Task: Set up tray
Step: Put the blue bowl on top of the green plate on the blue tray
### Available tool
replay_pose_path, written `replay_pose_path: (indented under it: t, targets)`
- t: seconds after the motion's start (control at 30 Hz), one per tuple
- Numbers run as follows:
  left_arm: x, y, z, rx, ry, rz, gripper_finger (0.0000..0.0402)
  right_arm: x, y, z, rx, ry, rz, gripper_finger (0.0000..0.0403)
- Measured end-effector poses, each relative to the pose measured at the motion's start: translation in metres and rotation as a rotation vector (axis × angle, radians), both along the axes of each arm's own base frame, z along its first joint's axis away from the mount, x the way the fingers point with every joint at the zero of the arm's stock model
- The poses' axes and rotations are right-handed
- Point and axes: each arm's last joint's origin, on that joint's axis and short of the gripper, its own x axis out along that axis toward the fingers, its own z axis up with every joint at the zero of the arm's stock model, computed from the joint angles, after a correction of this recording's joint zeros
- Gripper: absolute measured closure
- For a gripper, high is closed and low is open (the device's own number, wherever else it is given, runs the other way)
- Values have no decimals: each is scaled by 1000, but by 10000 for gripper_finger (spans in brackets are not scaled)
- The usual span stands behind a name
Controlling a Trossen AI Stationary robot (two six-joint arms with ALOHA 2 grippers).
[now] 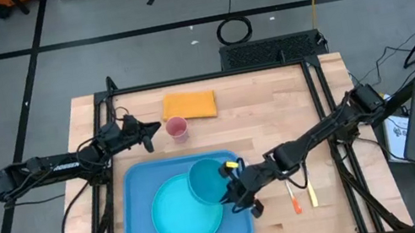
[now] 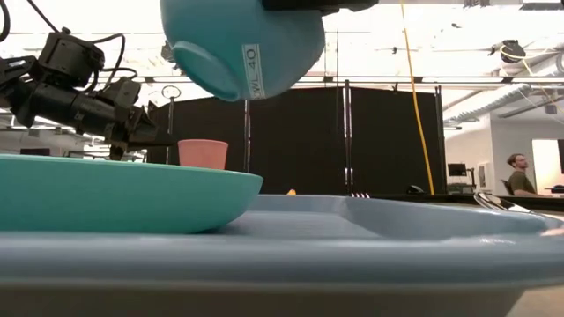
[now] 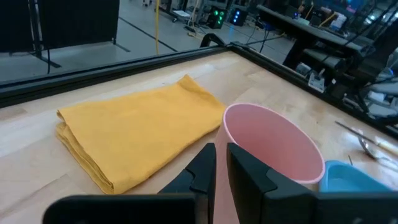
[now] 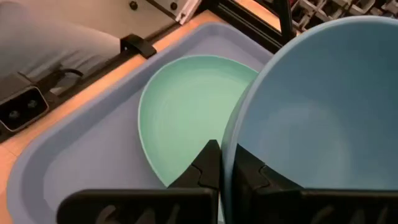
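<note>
The light-blue tray (image 1: 138, 232) lies at the table's near middle, and a round teal plate (image 1: 175, 215) rests flat in it. My right gripper (image 1: 235, 187) is shut on a blue bowl (image 1: 206, 178) above the tray's right part. In the low view the bowl (image 2: 242, 44) hangs high over the plate (image 2: 115, 189). My left gripper (image 1: 157, 129) is level at the far left, just short of an upright pink cup (image 1: 178, 128). Its fingers (image 3: 205, 165) are almost together with nothing between them. My right gripper pinches the bowl's rim (image 4: 231, 134), one finger outside the wall (image 4: 208, 165) and one inside the hollow (image 4: 252, 177). The fingers come from the table's right, slanting down. The bowl is lifted clear of the tray and tilted, its underside (image 2: 251, 75) toward the near edge.
A folded yellow cloth (image 1: 188, 104) lies at the far side beyond the cup. Utensils (image 1: 294, 200) lie on the wood right of the tray. A black frame (image 1: 209, 76) borders the table. A person (image 2: 520, 172) sits far off in the room.
</note>
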Motion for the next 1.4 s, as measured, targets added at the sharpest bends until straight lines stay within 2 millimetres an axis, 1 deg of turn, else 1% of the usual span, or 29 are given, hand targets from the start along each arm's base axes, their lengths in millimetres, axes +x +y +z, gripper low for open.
replay_pose_path:
  t: [0.13,0.27,0.4,0.53,0.63,0.77,0.9,1.0,1.1,1.23,1.33,1.4]
  targets:
    - [1,0,5,30,-47,-30,360,-1,4,-2,10,7,3,402]
    - [3,-2,14,64,-134,-103,360,-1,5,-6,21,38,23,402]
    - [1,-4,23,71,-211,-140,360,0,7,-9,47,56,38,402]
    - [-1,-6,29,88,-256,-155,360,-1,10,-8,73,54,80,402]
    - [-4,-7,33,61,-292,-167,360,-2,15,-6,86,61,116,402]
    - [-7,-7,37,68,-320,-234,360,3,21,0,68,47,139,403]
    - [-9,-7,39,47,-337,-271,360,16,26,0,26,97,148,403]
    - [-11,-6,39,24,-339,-286,360,30,29,-3,-8,141,150,403]
    - [-12,-4,38,13,-335,-304,360,41,28,-7,-45,197,145,403]
    - [-14,-3,38,5,-334,-324,360,57,24,-5,-77,244,135,403]
    - [-15,-2,38,-1,-334,-331,360,70,25,-4,-104,264,143,403]
    - [-15,-1,38,-6,-331,-329,360,75,27,-6,-127,290,159,403]
